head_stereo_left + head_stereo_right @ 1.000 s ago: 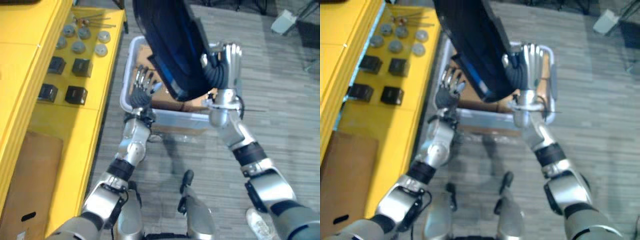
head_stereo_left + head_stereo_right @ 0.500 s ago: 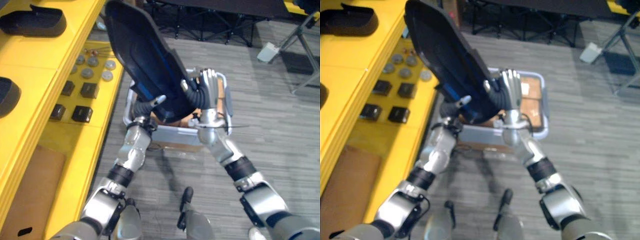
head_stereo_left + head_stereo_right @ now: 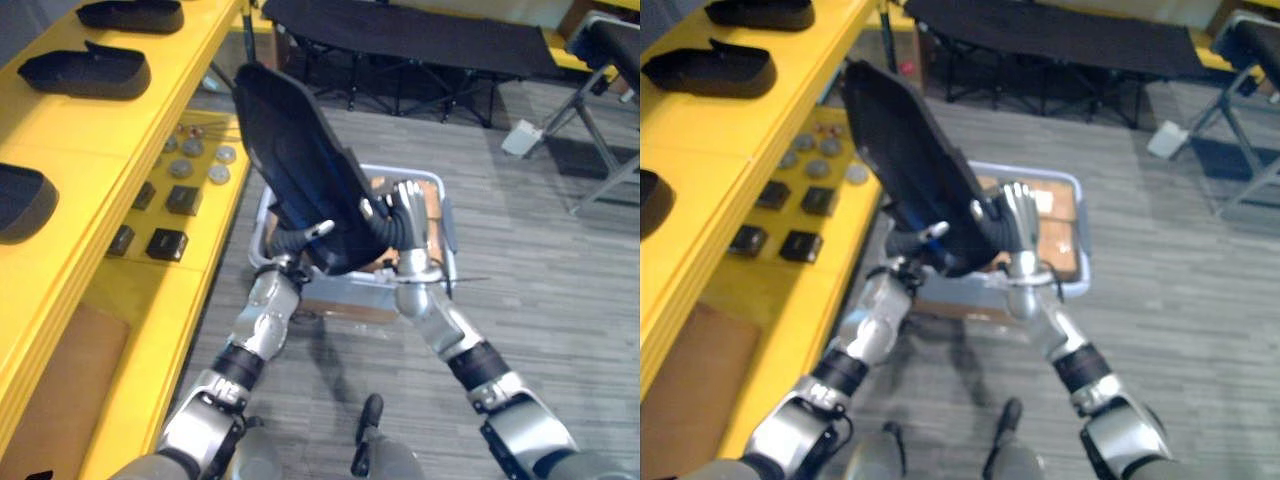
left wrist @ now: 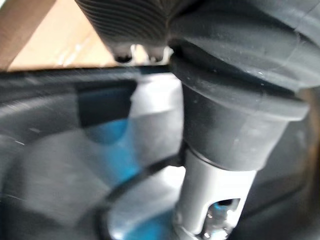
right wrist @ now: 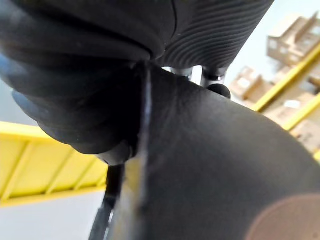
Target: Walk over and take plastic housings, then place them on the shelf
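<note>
A large black plastic housing [image 3: 300, 170] stands tilted above the floor, squeezed between my two hands. My left hand [image 3: 298, 238] presses its lower left edge, fingers stretched along the underside and partly hidden. My right hand [image 3: 405, 205] holds the right edge with its fingers closed on it. In the left wrist view the housing's glossy inner face [image 4: 55, 165] lies right past the thumb [image 4: 215, 190]. In the right wrist view its dark outer shell [image 5: 215, 165] sits against the hand. The yellow shelf [image 3: 70, 130] runs along my left.
Three other black housings [image 3: 85, 70] [image 3: 130, 15] [image 3: 20, 200] lie on the shelf's top level. Small black boxes [image 3: 165, 243] and grey discs [image 3: 190, 160] sit on the lower level, with a cardboard box [image 3: 60, 380]. A pale crate [image 3: 445, 215] stands on the floor; a black folding frame [image 3: 400, 40] behind.
The camera has tipped up, bringing the shelf's top level into view. My left hand went from upright beside the housing to pressing under its lower edge. The right hand keeps its hold.
</note>
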### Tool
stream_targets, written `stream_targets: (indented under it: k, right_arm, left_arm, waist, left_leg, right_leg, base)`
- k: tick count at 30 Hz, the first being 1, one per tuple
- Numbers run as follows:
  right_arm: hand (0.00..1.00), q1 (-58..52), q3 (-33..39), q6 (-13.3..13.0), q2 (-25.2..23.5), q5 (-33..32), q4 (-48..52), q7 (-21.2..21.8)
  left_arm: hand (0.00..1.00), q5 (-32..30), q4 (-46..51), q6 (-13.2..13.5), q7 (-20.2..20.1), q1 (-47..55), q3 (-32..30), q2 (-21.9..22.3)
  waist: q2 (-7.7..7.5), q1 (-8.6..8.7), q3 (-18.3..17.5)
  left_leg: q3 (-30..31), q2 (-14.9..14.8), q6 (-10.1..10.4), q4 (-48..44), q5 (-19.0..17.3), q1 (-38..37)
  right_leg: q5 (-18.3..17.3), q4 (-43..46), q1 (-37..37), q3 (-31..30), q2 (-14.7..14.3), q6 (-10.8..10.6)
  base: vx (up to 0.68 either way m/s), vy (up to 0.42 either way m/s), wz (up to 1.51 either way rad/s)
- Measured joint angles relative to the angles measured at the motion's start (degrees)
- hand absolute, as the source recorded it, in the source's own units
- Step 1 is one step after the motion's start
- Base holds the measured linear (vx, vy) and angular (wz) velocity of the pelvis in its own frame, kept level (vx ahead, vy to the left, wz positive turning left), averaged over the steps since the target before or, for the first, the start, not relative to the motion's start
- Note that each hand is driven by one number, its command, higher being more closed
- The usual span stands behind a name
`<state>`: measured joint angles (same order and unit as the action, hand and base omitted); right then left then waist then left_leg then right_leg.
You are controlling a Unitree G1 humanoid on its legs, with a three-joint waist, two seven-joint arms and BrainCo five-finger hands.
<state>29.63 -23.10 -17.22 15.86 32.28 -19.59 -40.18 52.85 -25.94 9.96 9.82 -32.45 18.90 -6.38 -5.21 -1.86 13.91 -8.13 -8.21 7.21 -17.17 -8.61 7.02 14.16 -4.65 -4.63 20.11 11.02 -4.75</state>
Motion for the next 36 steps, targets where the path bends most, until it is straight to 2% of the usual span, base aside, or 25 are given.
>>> stream_targets:
  k: [4,10,11,14,19,21,23,24,26,29,30,32,36]
  right_arm:
    - [1.00,-1.81,-0.86,-1.47,-0.96,-0.33,-1.22,-1.08]
    - [1.00,-3.85,-1.20,-2.70,-2.07,-1.11,-1.36,-2.33]
    - [0.00,-4.58,-1.46,-2.71,-2.27,-1.10,-1.39,-2.41]
    - [0.00,-6.80,-3.12,-3.23,-2.63,-1.12,-1.86,-3.52]
    - [0.00,-9.48,-4.78,-5.63,-2.96,-2.37,-2.08,-3.76]
    - [0.00,-10.20,-5.78,-6.79,-3.01,-2.73,-1.97,-3.69]
    - [0.00,-10.96,-6.63,-6.93,-3.06,-3.92,-1.80,-3.57]
    - [0.00,-11.55,-7.06,-7.24,-3.07,-6.31,-1.77,-2.73]
    - [0.00,-13.51,-7.47,-7.73,-3.77,-17.34,-0.62,5.16]
    - [0.00,-16.45,-7.50,-7.75,-4.52,-25.63,3.33,12.20]
    - [0.00,-16.87,-7.42,-7.75,-4.52,-27.23,4.77,13.37]
    - [0.00,-18.70,-6.07,-7.82,-4.52,-34.53,11.64,17.00]
    - [0.00,-22.02,0.72,-8.05,-5.24,-45.16,21.70,21.90]
  left_arm:
    - [1.00,5.30,-0.04,0.07,-1.59,1.00,-0.01,0.05]
    - [1.00,5.30,-0.80,0.06,-2.14,1.51,-0.05,0.05]
    - [1.00,5.25,-0.80,0.06,-2.32,2.36,-0.01,0.11]
    - [1.00,4.60,-0.80,0.20,-3.04,4.74,-0.12,0.12]
    - [1.00,2.20,-0.79,1.50,-3.97,6.43,-0.87,-0.06]
    - [1.00,-0.83,-0.45,2.37,-3.46,6.84,-2.35,-0.08]
    - [1.00,-7.45,0.94,2.78,-0.57,7.37,-3.10,-0.09]
    - [1.00,-13.22,1.78,3.08,2.06,7.69,-3.33,-0.11]
    - [1.00,-30.45,5.47,3.04,10.32,9.57,-5.03,-0.09]
    - [1.00,-43.07,10.45,2.00,16.16,13.58,-7.26,-0.31]
    - [1.00,-45.23,11.44,1.75,17.00,14.53,-7.96,-0.26]
    - [1.00,-52.13,13.75,1.06,20.20,18.24,-11.38,0.06]
    - [1.00,-58.59,18.38,1.03,23.48,23.73,-16.17,-0.27]
  waist:
    - [0.03,0.43,-0.87]
    - [0.04,0.47,-2.65]
    - [0.14,0.48,-3.54]
    - [0.06,0.50,-5.32]
    - [-0.10,0.79,-5.57]
    - [-0.15,0.60,-5.62]
    - [-0.14,0.55,-5.63]
    - [-0.14,0.48,-5.64]
    - [-0.19,0.38,-5.81]
    - [0.14,0.16,-6.55]
    - [0.17,0.15,-6.57]
    - [0.16,-0.27,-7.33]
    - [0.00,-0.68,-8.18]
  left_leg:
    - [-0.17,0.13,0.16,1.62,0.68,-1.18]
    - [0.07,0.81,-0.06,3.14,1.30,-2.08]
    - [0.06,0.98,-0.13,3.43,1.37,-2.13]
    - [0.33,1.14,-0.11,3.75,1.50,-2.24]
    - [1.54,1.21,0.12,4.86,1.95,-3.49]
    - [1.54,1.21,0.24,5.71,2.27,-3.99]
    - [1.74,1.08,0.30,5.83,2.31,-3.97]
    - [1.96,0.99,0.35,5.95,2.34,-3.96]
    - [2.44,0.86,0.55,6.65,2.77,-4.00]
    - [2.82,0.77,0.54,6.85,2.76,-4.09]
    - [2.89,0.75,0.54,6.89,2.75,-4.32]
    - [2.93,0.76,0.40,7.23,2.56,-5.11]
    - [2.57,0.79,0.37,6.82,2.10,-5.17]
  right_leg:
    - [0.01,-0.01,0.30,0.04,-0.02,0.03]
    - [-0.07,-0.14,0.79,0.37,0.51,-0.05]
    - [-0.21,-0.51,0.78,0.43,0.71,-0.09]
    - [-0.79,-0.56,0.92,0.91,0.91,-0.24]
    - [-2.02,-0.58,2.57,2.29,0.91,-0.03]
    - [-2.31,-0.58,2.70,2.46,0.88,-0.03]
    - [-2.52,-0.58,2.78,2.80,0.86,-0.05]
    - [-2.58,-0.58,2.87,3.07,0.85,0.05]
    - [-2.35,-0.57,2.91,3.67,0.66,-0.08]
    - [-2.11,-0.55,3.24,4.14,0.21,-0.29]
    - [-2.11,-0.13,3.52,4.51,0.18,-0.28]
    - [-2.12,-0.09,4.29,5.08,0.17,-0.27]
    - [-3.66,-0.58,4.42,5.15,0.20,-0.11]
  base:
    - [0.04,0.009,-0.01]
    - [0.01,0.019,0.03]
    - [-0.01,0.027,0.04]
    - [0.00,0.009,0.04]
    - [0.00,-0.005,0.12]
    - [0.00,0.000,0.00]
    - [0.02,-0.004,0.05]
    - [0.03,0.003,0.09]
    - [0.05,-0.005,0.10]
    - [0.08,-0.008,0.07]
    - [0.07,0.014,0.07]
    - [0.03,0.022,0.04]
    - [-0.03,0.033,-0.01]
